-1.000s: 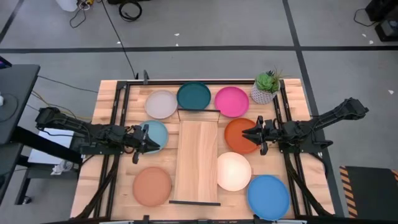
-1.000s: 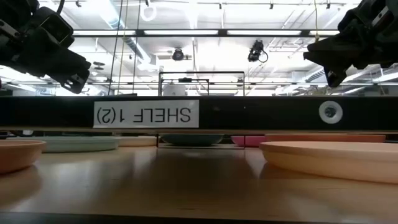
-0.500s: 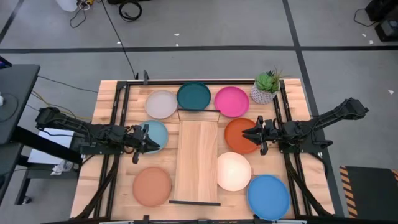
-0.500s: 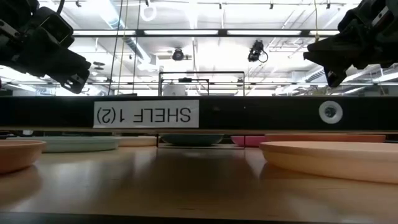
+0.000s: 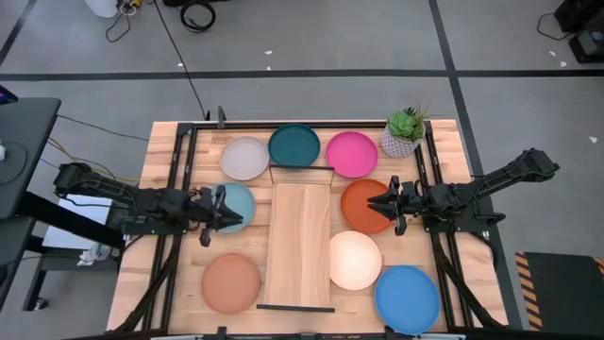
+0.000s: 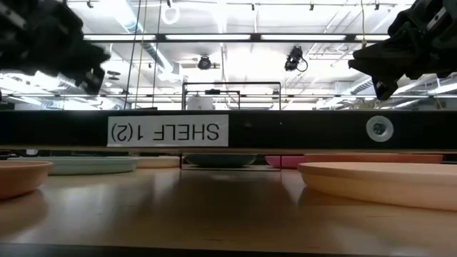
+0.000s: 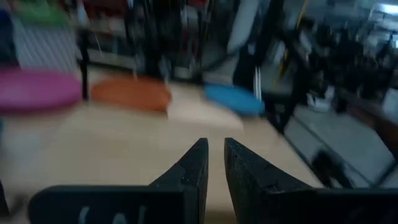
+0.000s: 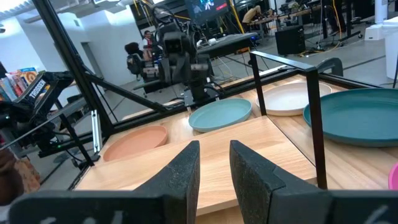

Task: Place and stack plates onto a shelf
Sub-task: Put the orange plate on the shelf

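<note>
From above, the long light-wood shelf plank (image 5: 300, 246) lies mid-table, no plate on it; eight round matte plates ring it. The left gripper (image 5: 229, 213) hangs over the light blue plate (image 5: 236, 203), the right gripper (image 5: 374, 205) over the orange plate (image 5: 363, 204).

At table height, a cream plate (image 6: 378, 182) sits near, flat.

The left wrist shows narrowly parted fingers (image 7: 194, 171), empty.

The right wrist shows slightly parted fingers (image 8: 181, 168) holding nothing.
</note>
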